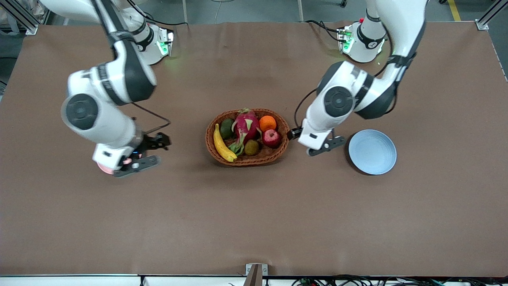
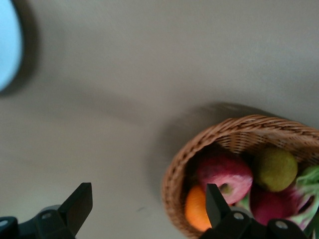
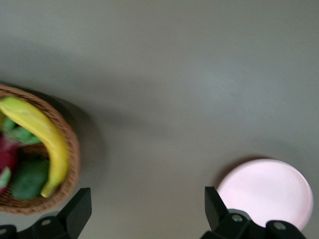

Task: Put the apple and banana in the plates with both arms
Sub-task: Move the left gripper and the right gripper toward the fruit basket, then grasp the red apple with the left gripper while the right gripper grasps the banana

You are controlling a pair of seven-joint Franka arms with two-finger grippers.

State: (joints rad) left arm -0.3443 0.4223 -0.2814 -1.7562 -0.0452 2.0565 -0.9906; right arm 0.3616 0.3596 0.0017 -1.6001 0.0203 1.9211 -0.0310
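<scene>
The dark red apple (image 1: 271,138) and the yellow banana (image 1: 223,145) lie in the wicker basket (image 1: 278,153) at the table's middle. The apple also shows in the left wrist view (image 2: 224,172), and the banana in the right wrist view (image 3: 45,139). The light blue plate (image 1: 372,151) lies toward the left arm's end. The pink plate (image 3: 266,191) lies toward the right arm's end and is mostly hidden under the right arm in the front view (image 1: 104,169). My left gripper (image 1: 317,143) (image 2: 148,204) is open and empty over the table by the basket's rim. My right gripper (image 1: 133,157) (image 3: 144,206) is open and empty over the table beside the pink plate.
The basket also holds an orange (image 1: 268,123), a pink dragon fruit (image 1: 246,125), a green avocado (image 1: 227,128) and a brown kiwi (image 1: 251,147). Brown table surface (image 1: 254,218) stretches between the basket and the front edge.
</scene>
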